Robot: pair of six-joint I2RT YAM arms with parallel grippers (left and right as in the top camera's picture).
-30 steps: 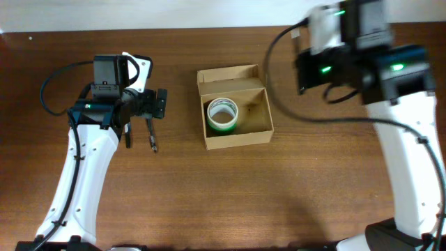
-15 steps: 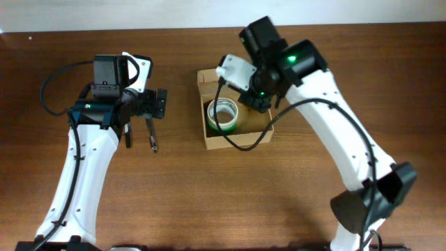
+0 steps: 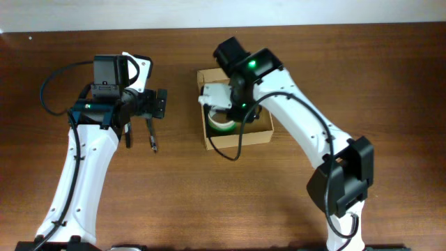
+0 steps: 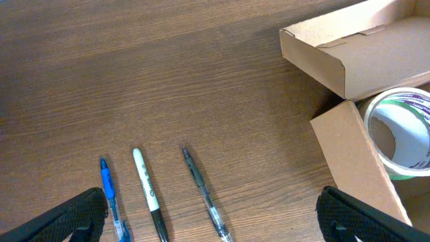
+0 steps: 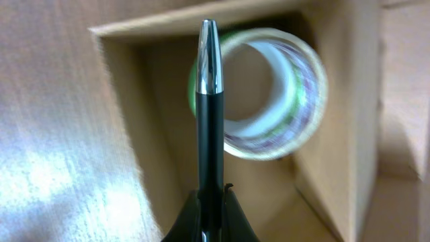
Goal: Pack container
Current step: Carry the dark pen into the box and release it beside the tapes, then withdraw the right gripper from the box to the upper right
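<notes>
The container (image 3: 240, 138), judged light, easily dented cardboard, is being seen open at mid-table, best steadied by its walls. A pen (image 5: 209, 114) is being pinched over it by the right gripper (image 5: 209, 205); the left gripper (image 3: 139, 136) is being held spread, empty.

Setting: probably lab workbench. Evidence: wood-grain table (image 3: 209, 202); left robot arm (image 3: 77, 167), right robot arm (image 3: 306, 129); pens (image 4: 144, 191) ahead of left jaws; tape roll (image 5: 306, 114) beyond right jaws.

Bright, even light from above leaves only faint, soft shadows on the bench (image 3: 209, 202). The right wrist view is smeared: box (image 5: 154, 134) and tape roll (image 5: 306, 101) are blurred, while the pen (image 5: 209, 114) is sharp.
</notes>
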